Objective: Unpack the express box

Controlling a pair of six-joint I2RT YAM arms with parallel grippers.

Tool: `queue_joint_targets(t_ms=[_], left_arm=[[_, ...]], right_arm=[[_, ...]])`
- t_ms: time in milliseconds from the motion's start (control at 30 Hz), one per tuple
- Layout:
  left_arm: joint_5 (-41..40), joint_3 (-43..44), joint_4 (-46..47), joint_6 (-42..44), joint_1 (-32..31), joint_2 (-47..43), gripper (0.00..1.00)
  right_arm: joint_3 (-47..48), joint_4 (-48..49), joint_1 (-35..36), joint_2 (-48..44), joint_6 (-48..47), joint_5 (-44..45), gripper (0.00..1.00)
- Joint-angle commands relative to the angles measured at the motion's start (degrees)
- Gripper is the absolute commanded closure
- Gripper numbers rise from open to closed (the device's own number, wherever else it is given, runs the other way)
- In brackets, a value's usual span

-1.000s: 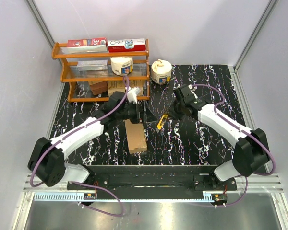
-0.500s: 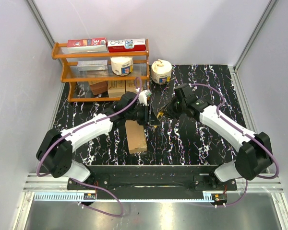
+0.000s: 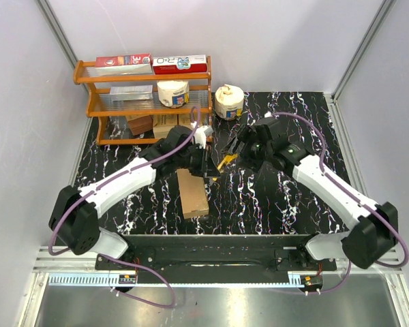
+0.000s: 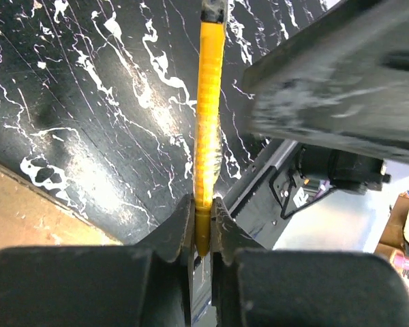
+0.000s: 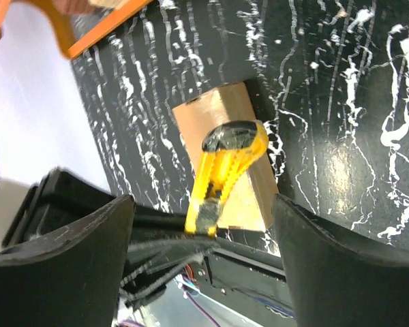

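Observation:
The express box (image 3: 192, 193), a flat brown carton, lies on the black marbled table between the arms; it also shows in the right wrist view (image 5: 218, 116) and as a corner in the left wrist view (image 4: 27, 218). A yellow utility knife (image 3: 223, 161) hangs in the air just past the box's far end. My left gripper (image 3: 210, 165) is shut on the knife's end (image 4: 208, 122), its jaws (image 4: 202, 208) pinching the handle. My right gripper (image 3: 237, 146) stands open (image 5: 201, 204), one finger on each side of the knife (image 5: 228, 170) without touching it.
An orange shelf rack (image 3: 143, 102) at the back left holds red-and-white cartons, small brown boxes and a white roll. Another white roll (image 3: 228, 102) stands on the table beside it. White enclosure walls close in both sides and the back.
My left gripper reached in and shut on the knife. My right gripper, which held it, has opened and let go, lifting slightly toward the back.

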Motion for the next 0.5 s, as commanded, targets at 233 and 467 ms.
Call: queue_joint_targets(t_ms=[233, 467], left_arm=[[29.72, 5.28, -0.09, 2.05, 6.68, -12.74, 1.0], [39.14, 3.79, 14.59, -9.03, 6.59, -16.53, 1.0]], right_arm=[[7.89, 3.21, -0.04, -14.21, -25.18, -19.14, 0.0], [11.41, 4.7, 0.05, -13.24, -25.8, -34.29, 0.05]])
